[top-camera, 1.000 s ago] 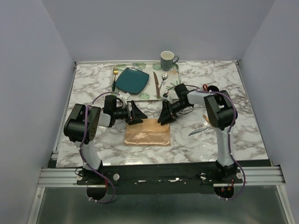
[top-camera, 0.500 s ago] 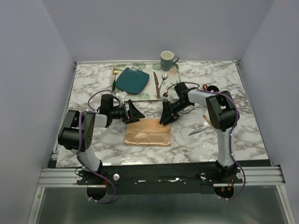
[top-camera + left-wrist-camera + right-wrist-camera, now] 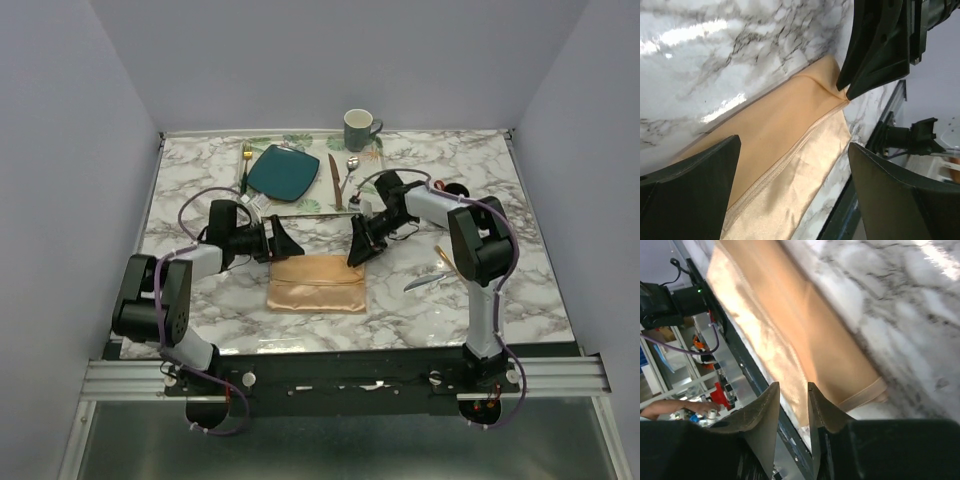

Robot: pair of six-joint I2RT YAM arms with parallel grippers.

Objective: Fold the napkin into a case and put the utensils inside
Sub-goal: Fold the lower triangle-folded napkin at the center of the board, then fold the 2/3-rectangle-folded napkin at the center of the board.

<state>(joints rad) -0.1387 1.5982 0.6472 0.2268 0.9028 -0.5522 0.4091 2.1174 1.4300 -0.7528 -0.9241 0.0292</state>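
At the left of the top view, our left gripper [image 3: 288, 243] has drawn back up and leftward off the napkin's near corner, its elbow swung out toward the frame's left edge. Its fingers [image 3: 687, 195] stand wide with nothing between them. In the lower middle, the napkin [image 3: 316, 285] lies folded into a flat rectangle on the bench [image 3: 520, 250], unmoved over the last second. At its upper right corner, the right gripper [image 3: 356, 252] has edged slightly rightward and its fingers have narrowed to a slim gap. They do not pinch any cloth. Further right, the silver knife [image 3: 424, 283] and the small gold spoon [image 3: 441, 257] lie untouched on the marble. We judge the fold nearly done, with the utensils yet to be loaded.
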